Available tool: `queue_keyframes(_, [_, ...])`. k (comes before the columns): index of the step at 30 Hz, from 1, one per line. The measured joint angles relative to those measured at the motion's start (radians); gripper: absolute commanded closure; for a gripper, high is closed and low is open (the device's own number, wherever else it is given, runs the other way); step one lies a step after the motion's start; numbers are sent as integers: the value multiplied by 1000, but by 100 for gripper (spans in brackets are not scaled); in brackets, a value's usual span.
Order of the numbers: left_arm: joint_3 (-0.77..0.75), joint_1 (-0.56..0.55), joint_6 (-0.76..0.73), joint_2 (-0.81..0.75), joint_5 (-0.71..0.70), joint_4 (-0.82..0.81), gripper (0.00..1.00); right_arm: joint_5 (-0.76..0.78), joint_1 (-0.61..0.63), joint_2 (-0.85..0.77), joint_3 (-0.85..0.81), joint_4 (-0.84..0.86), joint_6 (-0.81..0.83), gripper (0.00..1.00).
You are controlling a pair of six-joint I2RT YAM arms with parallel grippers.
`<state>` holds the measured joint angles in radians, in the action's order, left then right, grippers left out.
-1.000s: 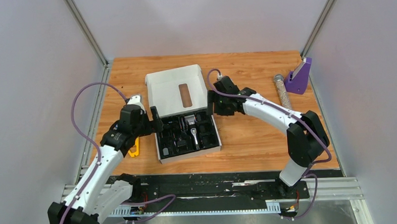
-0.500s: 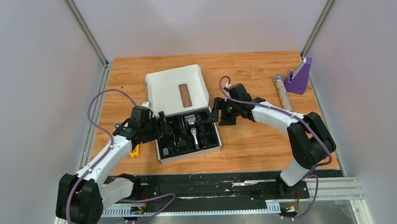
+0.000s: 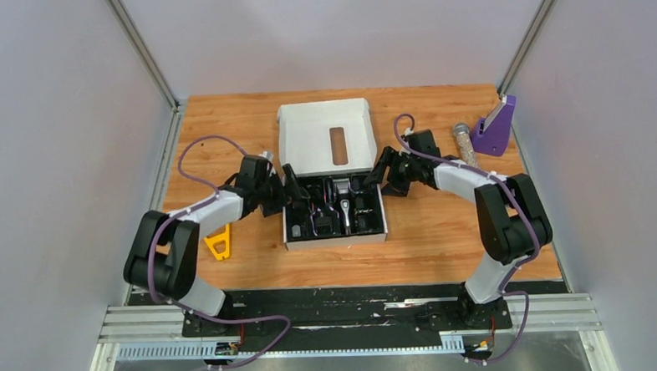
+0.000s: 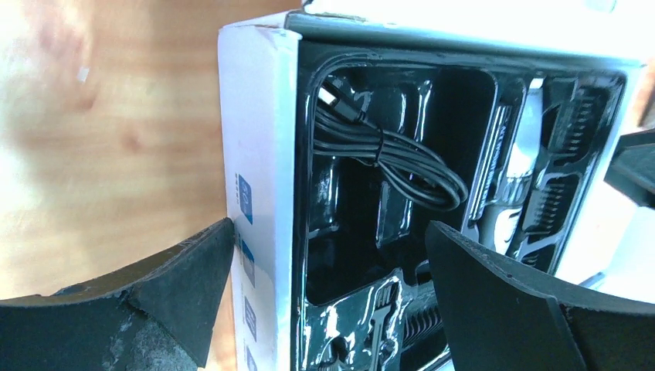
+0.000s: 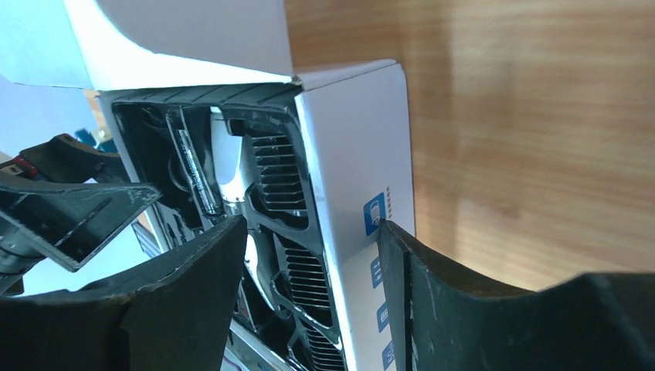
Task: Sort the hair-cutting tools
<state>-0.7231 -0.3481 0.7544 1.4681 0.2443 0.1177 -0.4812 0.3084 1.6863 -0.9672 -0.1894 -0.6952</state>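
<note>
The hair-cutting set lies in a black moulded tray inside an open white box (image 3: 336, 238), with its lid (image 3: 315, 144) folded back. The clipper (image 3: 344, 208) with its silver head lies in the tray's middle and shows in the left wrist view (image 4: 510, 185). The coiled black cord (image 4: 402, 158) sits in a left slot. Comb guards (image 5: 290, 170) sit along the right side. My left gripper (image 3: 288, 191) (image 4: 330, 228) is open and straddles the box's left wall, its outer finger against it. My right gripper (image 3: 381, 176) (image 5: 310, 224) is open and straddles the right wall the same way.
A yellow triangular piece (image 3: 219, 242) lies on the wooden table left of the box. A glittery silver cylinder (image 3: 468, 154) and a purple holder (image 3: 496, 128) stand at the far right. Grey walls close in both sides.
The box has shifted right and turned square to the table edge. Both grippers moved right with it, staying at its left and right walls.
</note>
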Motion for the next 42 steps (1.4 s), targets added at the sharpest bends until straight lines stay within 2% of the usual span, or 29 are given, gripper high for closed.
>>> queue_keyframes(6, [-137, 2, 27, 151, 35, -84, 0, 26, -77, 60, -69, -8, 5, 35])
queue_keyframes(11, [-220, 24, 29, 136, 70, -74, 0, 29, -147, 53, -145, -27, 23, 23])
queue_keyframes(18, [-436, 169, 21, 129, 80, -45, 0, 4, -245, 77, -350, -43, 64, 17])
queue_keyframes(22, [-641, 217, 10, 283, 126, -57, 0, -18, -282, 164, -499, -37, 77, 12])
queue_keyframes(25, [-740, 217, 6, 412, 174, -64, 0, -38, -291, 264, -593, -35, 80, 7])
queue_keyframes(27, [-782, 217, 0, 489, 202, -60, 0, -55, -289, 333, -639, -37, 80, 1])
queue_keyframes(34, [-919, 213, -39, 702, 280, -31, 0, -146, -285, 550, -761, -55, 68, 0])
queue_keyframes(42, [-957, 209, 32, 818, 445, -149, 0, -279, -271, 617, -838, -54, 64, 0])
